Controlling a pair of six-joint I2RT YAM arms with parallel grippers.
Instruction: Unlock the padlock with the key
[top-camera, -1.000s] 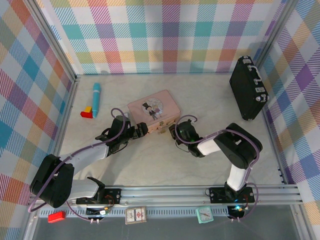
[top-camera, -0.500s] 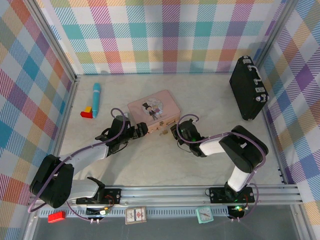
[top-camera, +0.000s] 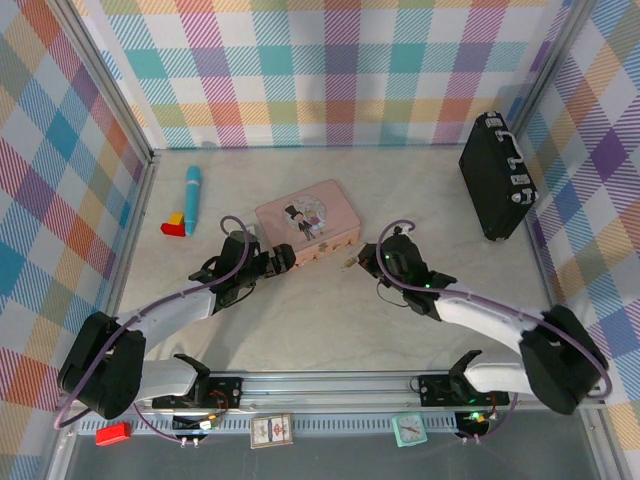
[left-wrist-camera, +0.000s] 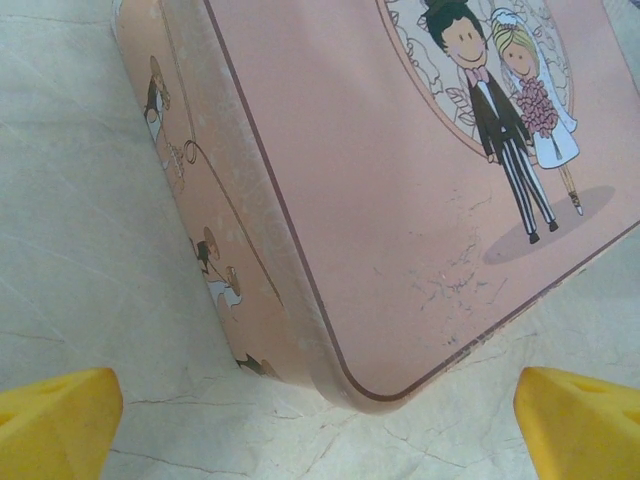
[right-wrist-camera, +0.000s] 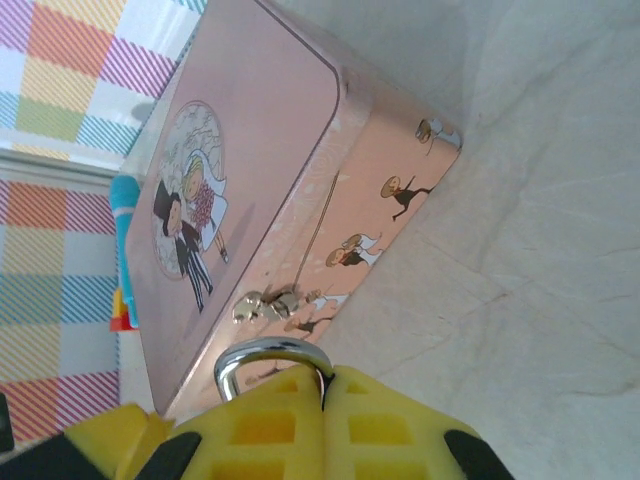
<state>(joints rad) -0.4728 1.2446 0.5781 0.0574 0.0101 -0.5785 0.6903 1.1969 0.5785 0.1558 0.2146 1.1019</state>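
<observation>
**Right arm.** I have my right pincer (right-wrist-camera: 325, 390) clamped shut on the padlock (right-wrist-camera: 226, 372), whose silver shackle alone pokes past the yellow fingertips (right-wrist-camera: 390, 420). It is just beside the pink tin (top-camera: 305, 222) at the tin's 4 o'clock, carrying the lock up and away; the key I cannot make out. **Left arm.** My left pincer (left-wrist-camera: 320, 430) gapes wide and empty above the worktop (top-camera: 300, 320) at the tin's 7 o'clock corner, probably poised to brace the tin.
</observation>
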